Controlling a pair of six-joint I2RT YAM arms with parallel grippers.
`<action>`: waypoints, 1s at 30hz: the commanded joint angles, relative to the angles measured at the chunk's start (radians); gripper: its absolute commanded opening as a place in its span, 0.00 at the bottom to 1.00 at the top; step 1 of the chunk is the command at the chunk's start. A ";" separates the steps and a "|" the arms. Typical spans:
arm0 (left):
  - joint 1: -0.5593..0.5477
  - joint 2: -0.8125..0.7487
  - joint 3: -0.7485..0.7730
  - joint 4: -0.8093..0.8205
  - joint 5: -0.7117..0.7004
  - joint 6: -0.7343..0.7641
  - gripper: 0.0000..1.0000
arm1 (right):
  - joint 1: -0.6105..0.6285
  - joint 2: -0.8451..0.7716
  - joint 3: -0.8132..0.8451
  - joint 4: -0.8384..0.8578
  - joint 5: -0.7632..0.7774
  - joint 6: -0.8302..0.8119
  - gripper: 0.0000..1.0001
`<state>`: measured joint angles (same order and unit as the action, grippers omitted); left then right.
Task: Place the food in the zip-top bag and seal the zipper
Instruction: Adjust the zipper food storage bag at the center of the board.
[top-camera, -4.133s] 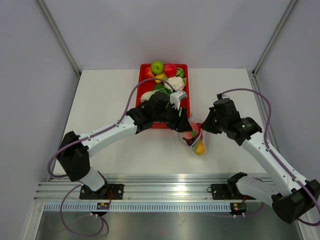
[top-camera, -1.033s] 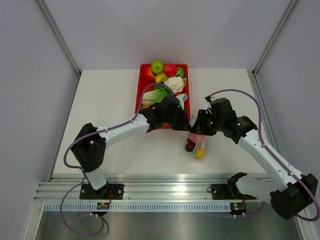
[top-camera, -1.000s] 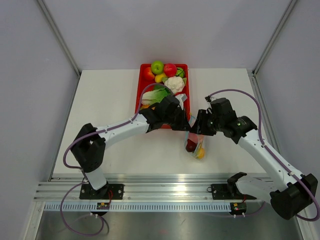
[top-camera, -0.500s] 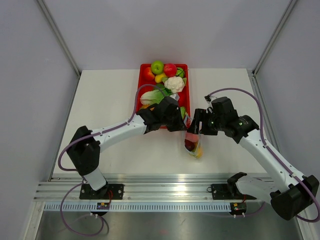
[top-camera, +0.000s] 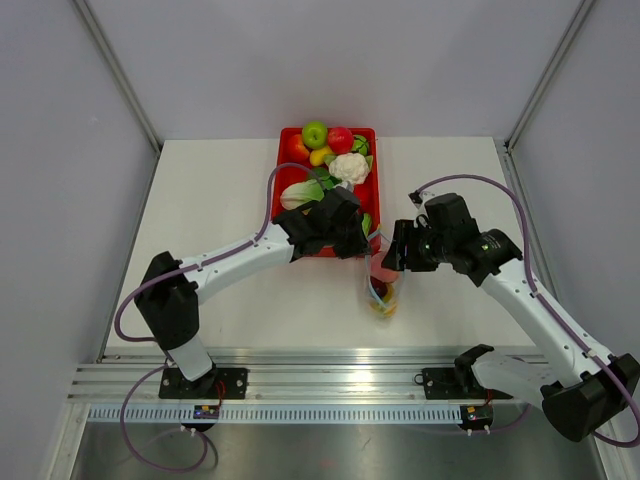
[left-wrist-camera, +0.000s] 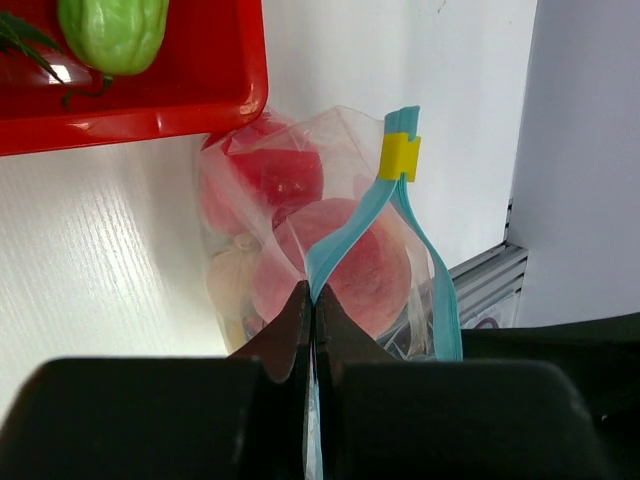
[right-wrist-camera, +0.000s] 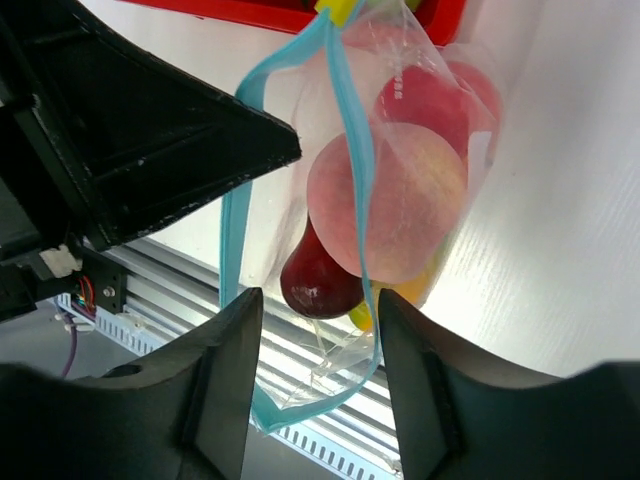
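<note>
The clear zip-top bag (top-camera: 381, 290) hangs just off the red tray's near right corner, with a pink peach (right-wrist-camera: 385, 205), a dark red fruit (right-wrist-camera: 320, 282) and other food inside. My left gripper (top-camera: 366, 238) is shut on the teal zipper (left-wrist-camera: 345, 230) at one end of the mouth, pinching the strip between its fingertips (left-wrist-camera: 297, 305). A yellow slider (left-wrist-camera: 399, 157) sits at the strip's far end. My right gripper (right-wrist-camera: 318, 330) stands open beside the bag, with the zipper's loop lying between its fingers. More food, including a cauliflower (top-camera: 349, 166) and a green apple (top-camera: 315, 133), lies in the tray.
The red tray (top-camera: 279, 172) stands at the back middle of the white table, its near edge under my left wrist. A green chayote (left-wrist-camera: 112, 32) lies in its corner. An aluminium rail (top-camera: 330, 380) runs along the table's near edge, below the bag.
The right gripper's fingers have spread wider around the bag's mouth. The bag has shifted slightly left and toward the near edge, still hanging from the left gripper.
</note>
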<state>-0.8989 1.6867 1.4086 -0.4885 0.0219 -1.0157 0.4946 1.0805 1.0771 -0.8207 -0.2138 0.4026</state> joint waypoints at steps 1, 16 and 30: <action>-0.006 -0.038 0.020 0.024 -0.062 -0.041 0.00 | 0.006 -0.024 0.003 -0.021 0.051 0.014 0.56; -0.020 -0.165 -0.221 0.350 0.131 0.153 0.80 | 0.005 0.047 -0.055 0.118 0.143 -0.065 0.00; 0.281 -0.375 -0.307 0.277 0.464 0.656 0.92 | 0.005 -0.129 -0.189 0.273 -0.105 -0.363 0.00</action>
<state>-0.6170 1.3346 1.1019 -0.2188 0.3737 -0.5350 0.4953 1.0210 0.9207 -0.6312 -0.2340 0.1471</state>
